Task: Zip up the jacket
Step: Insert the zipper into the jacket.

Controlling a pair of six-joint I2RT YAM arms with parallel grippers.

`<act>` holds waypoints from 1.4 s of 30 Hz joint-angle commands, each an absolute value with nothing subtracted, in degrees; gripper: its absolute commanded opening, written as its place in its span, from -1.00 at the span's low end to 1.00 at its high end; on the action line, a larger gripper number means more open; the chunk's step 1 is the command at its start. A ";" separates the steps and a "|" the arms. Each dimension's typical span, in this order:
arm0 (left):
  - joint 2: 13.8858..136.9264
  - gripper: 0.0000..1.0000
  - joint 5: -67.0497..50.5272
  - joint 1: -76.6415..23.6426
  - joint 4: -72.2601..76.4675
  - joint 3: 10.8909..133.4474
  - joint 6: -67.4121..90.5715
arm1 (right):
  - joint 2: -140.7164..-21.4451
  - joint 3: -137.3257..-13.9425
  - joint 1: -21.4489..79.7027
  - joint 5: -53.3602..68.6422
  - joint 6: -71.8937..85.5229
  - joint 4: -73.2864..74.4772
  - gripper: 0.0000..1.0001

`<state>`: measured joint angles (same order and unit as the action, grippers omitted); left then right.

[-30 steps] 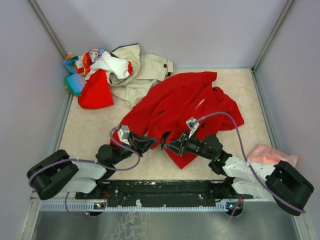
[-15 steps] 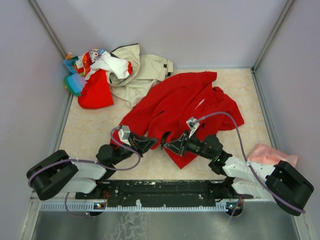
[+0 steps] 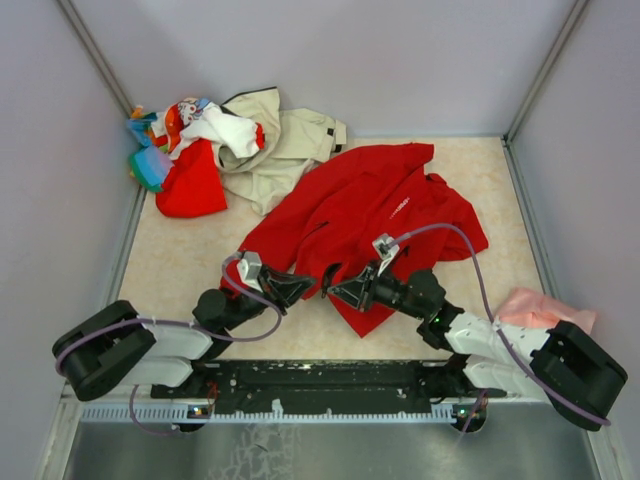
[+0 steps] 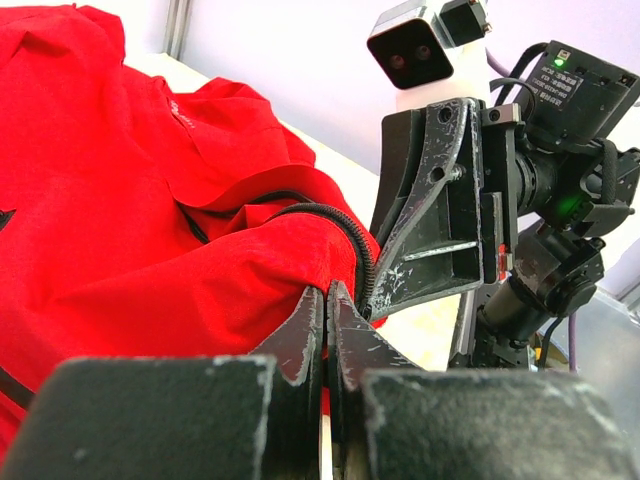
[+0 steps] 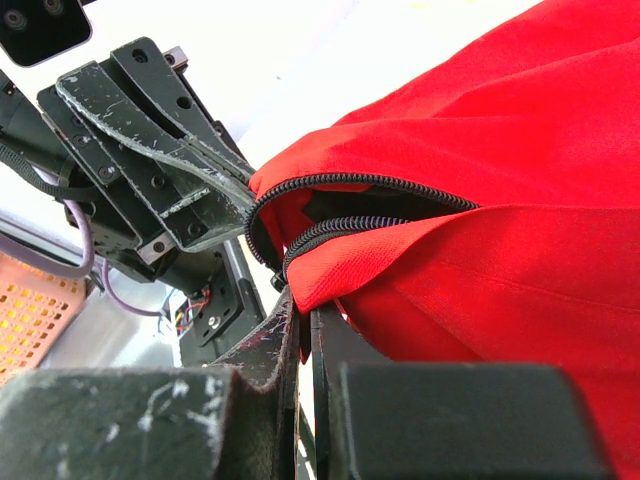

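The red jacket (image 3: 370,215) lies spread across the middle of the table, its white logo (image 3: 400,207) facing up. Its near hem is lifted between the two grippers. My left gripper (image 3: 305,283) is shut on a fold of the red hem (image 4: 250,270), just beside the black zipper teeth (image 4: 345,228). My right gripper (image 3: 330,290) faces it from the right, a few centimetres away, and is shut on the other hem corner (image 5: 340,270). Two black zipper edges (image 5: 350,185) curve apart above the right fingers. Each wrist view shows the other gripper close by: the right gripper (image 4: 430,230) and the left gripper (image 5: 160,160).
A heap of mixed clothes (image 3: 190,140) sits in the back left corner with a beige jacket (image 3: 285,140) beside it. A pink cloth (image 3: 540,308) lies at the right near the right arm. Grey walls enclose the table on three sides.
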<state>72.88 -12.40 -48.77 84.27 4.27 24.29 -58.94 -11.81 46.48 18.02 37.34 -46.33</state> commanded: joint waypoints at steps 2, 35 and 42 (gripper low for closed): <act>71.49 -1.00 -12.02 -49.71 84.12 5.44 22.59 | -57.26 -14.74 47.20 16.67 37.53 -51.57 -1.00; 61.63 -1.00 6.58 -60.37 68.50 7.56 5.10 | -53.18 -18.06 47.17 15.72 36.70 -38.15 -1.00; 60.82 -1.00 8.05 -60.60 67.32 7.77 4.87 | -53.67 -18.57 47.19 16.88 36.57 -38.16 -1.00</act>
<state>61.80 6.66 -60.27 67.07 6.37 6.11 -54.48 -15.11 46.72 16.40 37.52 -35.44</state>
